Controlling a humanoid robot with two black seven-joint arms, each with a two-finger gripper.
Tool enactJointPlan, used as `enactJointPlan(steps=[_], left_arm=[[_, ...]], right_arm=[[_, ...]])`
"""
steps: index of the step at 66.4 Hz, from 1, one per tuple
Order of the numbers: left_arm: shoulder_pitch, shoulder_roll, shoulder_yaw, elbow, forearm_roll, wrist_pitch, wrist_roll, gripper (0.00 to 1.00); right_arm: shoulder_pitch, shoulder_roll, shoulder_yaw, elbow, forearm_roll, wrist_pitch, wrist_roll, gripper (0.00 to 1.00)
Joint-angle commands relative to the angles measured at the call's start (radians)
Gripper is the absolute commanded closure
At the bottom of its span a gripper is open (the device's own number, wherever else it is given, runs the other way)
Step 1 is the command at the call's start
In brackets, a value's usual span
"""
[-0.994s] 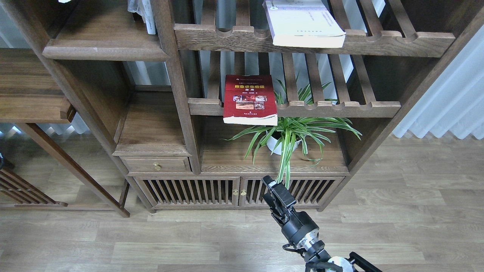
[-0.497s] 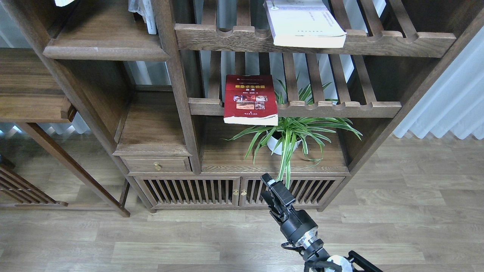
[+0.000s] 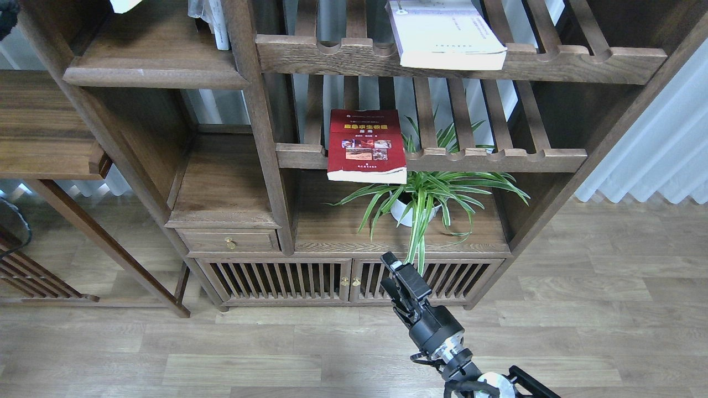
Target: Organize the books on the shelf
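Books on three levels of dark wooden shelving. Dark red book (image 3: 366, 145) with small cover photos, flat on middle slatted shelf (image 3: 498, 160), at its left end, near edge overhanging notched front rail. Pale lilac-white book (image 3: 445, 33) flat on upper slatted shelf (image 3: 581, 61), near edge likewise jutting past front rail, roughly above and right of red book. Corner of a pale yellowish book (image 3: 124, 4) just visible at top left edge, above solid plank shelf (image 3: 152, 72) with rounded front edge; cover not legible. Wrapped pale items (image 3: 213, 19) standing at right rear of that plank shelf, against upright post. Potted spider plant (image 3: 426, 196) on lower board beneath red book, white pot, leaves spilling over front edge and rising through middle slats. Small drawer with brass knob (image 3: 229, 242) at lower left; slatted cabinet doors (image 3: 310, 279) below. Right gripper (image 3: 395, 273) low at centre, in front of cabinet doors, just below hanging leaf tips, pointing up toward shelving, holding nothing; fingers seen dark and lengthwise, gap between them not discernible. Left gripper not clearly visible. Pale curtain (image 3: 658, 155) at right; wood-plank floor (image 3: 581, 309) around.
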Motion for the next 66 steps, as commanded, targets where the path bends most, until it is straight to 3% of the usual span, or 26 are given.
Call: enactJointPlan(steps=[1,13,27,48,66], left_arm=[[-0.020,-0.002,0.033,0.025,-0.002,0.000,-0.028,0.98],[-0.023,-0.013,0.047,0.063,-0.015,0.000,-0.074,0.98],[-0.023,-0.037,0.068,0.097,-0.022,0.000,-0.158,0.98],[-0.015,-0.036,0.102,0.104,-0.039,0.000,-0.168,0.98],[-0.006,-0.023,0.134,0.109,-0.041,0.000,-0.209,0.98]], right_arm=[[-0.002,0.000,0.000,0.010,0.000,0.000,0.000,0.01],[-0.011,0.000,0.002,0.021,0.001,0.000,0.000,0.01],[-0.041,0.000,0.006,0.055,0.001,0.000,0.000,0.01],[-0.077,0.000,0.023,0.076,0.001,0.000,0.000,0.01],[-0.094,0.000,0.025,0.095,0.000,0.000,0.000,0.01]])
